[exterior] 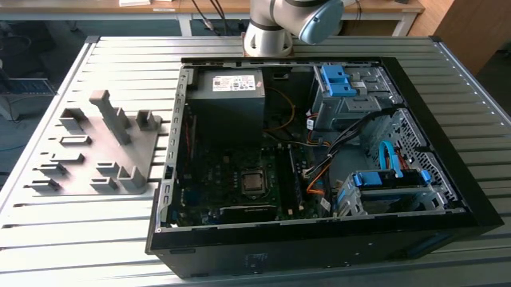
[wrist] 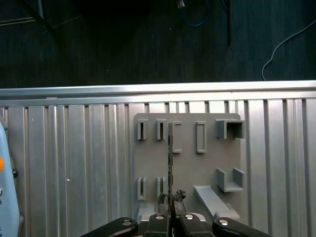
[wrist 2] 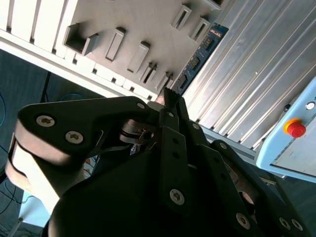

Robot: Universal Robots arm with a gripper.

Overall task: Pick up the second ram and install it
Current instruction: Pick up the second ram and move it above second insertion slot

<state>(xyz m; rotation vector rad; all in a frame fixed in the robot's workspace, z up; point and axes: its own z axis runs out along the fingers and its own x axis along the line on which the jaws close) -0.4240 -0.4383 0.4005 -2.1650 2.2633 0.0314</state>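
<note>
1. In both wrist views the black gripper (wrist: pixel 171 198) (wrist 2: pixel 170 98) is nearest the camera. Its fingers (wrist 2: pixel 170 118) are pressed together on one end of the second ram (wrist 2: pixel 198 57) (wrist: pixel 170 148).
2. The second ram is a thin blue-green board with dark chips. It sticks straight out from the fingertips, and the first wrist view shows it edge-on as a narrow dark line.
3. Beyond it is the grey holder block (wrist: pixel 207 163) (wrist 2: pixel 138 24) with its upright slots. The ram hangs over the block and looks clear of it.
4. The block rests on a ribbed metal counter (wrist: pixel 74 148) (wrist 2: pixel 256 74).
5. In the second wrist view, a red button (wrist 2: pixel 296 129) sits on a pale blue box (wrist 2: pixel 296 153) beside the counter.
6. In the exterior view, the holder block (exterior: pixel 96 149) lies on the counter (exterior: pixel 80 239) at the exterior view's left. It is just beside an open black computer case (exterior: pixel 319 254) with a motherboard (exterior: pixel 231 179) inside.
7. The arm's base (exterior: pixel 267 36) stands behind the case.
8. Farthest off in the first wrist view is a dark floor (wrist: pixel 123 44) with loose cables.
</note>
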